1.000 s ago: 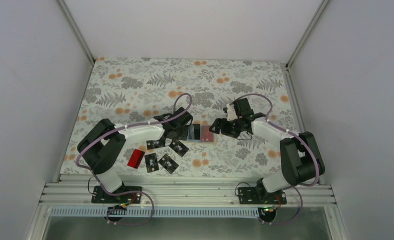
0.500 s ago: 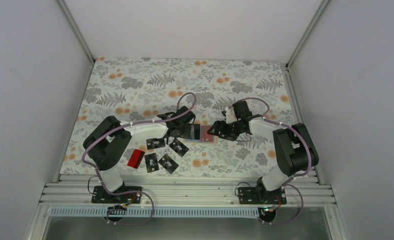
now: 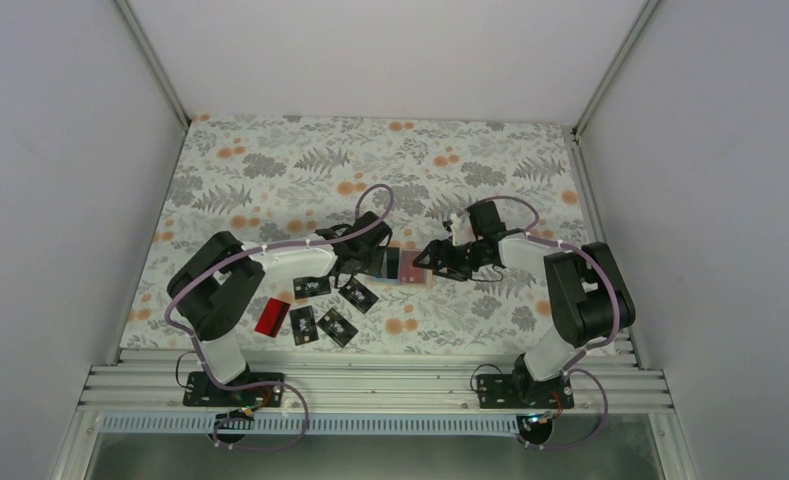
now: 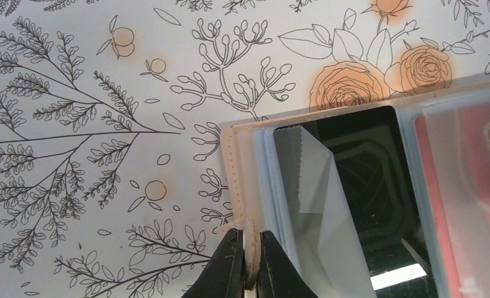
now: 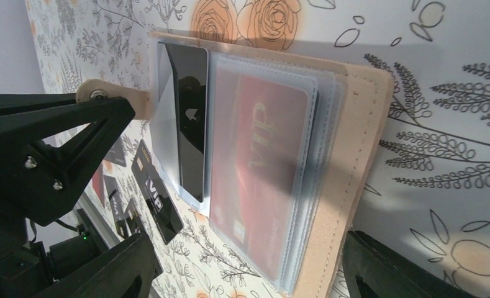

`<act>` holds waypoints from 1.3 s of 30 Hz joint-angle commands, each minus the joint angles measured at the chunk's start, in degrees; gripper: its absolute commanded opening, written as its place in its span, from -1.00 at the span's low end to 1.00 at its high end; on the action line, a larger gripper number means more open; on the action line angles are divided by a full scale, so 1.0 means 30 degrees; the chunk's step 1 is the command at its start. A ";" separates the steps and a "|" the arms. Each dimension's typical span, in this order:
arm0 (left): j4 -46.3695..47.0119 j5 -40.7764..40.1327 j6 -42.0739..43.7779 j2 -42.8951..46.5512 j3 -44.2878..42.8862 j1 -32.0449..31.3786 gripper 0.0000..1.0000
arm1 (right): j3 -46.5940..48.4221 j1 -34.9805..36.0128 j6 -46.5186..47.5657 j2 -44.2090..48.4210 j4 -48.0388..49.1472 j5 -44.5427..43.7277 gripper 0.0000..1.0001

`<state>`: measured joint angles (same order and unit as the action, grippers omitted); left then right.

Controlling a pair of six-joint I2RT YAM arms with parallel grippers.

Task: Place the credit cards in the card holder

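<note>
The card holder [image 3: 402,266] lies open and flat on the floral cloth, tan rim [image 5: 354,155] outward, clear pockets up. A black card [image 4: 366,161] sits in its left pocket and a red card [image 5: 261,155] in its right. My left gripper [image 4: 249,248] is shut on the tan strap at the holder's left edge. My right gripper [image 5: 248,254] is open, its jaws wide on either side of the holder's right half. Several loose black credit cards [image 3: 337,326] and a red one [image 3: 270,315] lie in front of the left arm.
The left gripper's black fingers [image 5: 74,124] fill the left side of the right wrist view, close to the holder. A loose black card [image 5: 158,198] lies just beside the holder's near edge. Grey walls enclose the cloth on three sides.
My left gripper's jaws have closed onto the holder's strap. The right gripper has edged left toward the holder, its elbow swinging in, and stays open.
</note>
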<state>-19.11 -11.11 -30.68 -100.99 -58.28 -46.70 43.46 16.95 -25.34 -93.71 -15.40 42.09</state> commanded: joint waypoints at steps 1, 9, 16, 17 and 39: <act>0.0428 0.0276 -0.0086 -0.0299 0.0128 -0.0188 -0.92 | 0.0377 -0.0062 0.0069 0.0373 0.0361 0.1162 0.54; 0.0593 0.0554 -0.0249 -0.0302 0.0044 -0.0426 -0.93 | 0.0399 -0.0005 -0.0534 0.1310 0.0619 0.1811 0.52; 0.0654 0.0621 -0.0364 -0.0339 0.0077 -0.0595 -0.94 | 0.0804 0.0273 -0.0647 0.1676 0.0387 0.2031 0.51; 0.0632 0.0628 -0.0382 -0.0342 0.0078 -0.0601 -0.94 | 0.0838 0.0378 -0.0698 0.1677 0.0387 0.2115 0.51; 0.0782 0.0611 -0.0556 -0.0035 0.0279 -0.0753 -0.95 | 0.2826 0.3099 -0.2169 0.0837 0.1201 0.1882 0.51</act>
<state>-18.76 -10.26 -31.59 -100.99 -58.17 -48.51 49.76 24.32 -30.50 -90.02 -13.72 47.40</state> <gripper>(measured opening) 0.029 0.756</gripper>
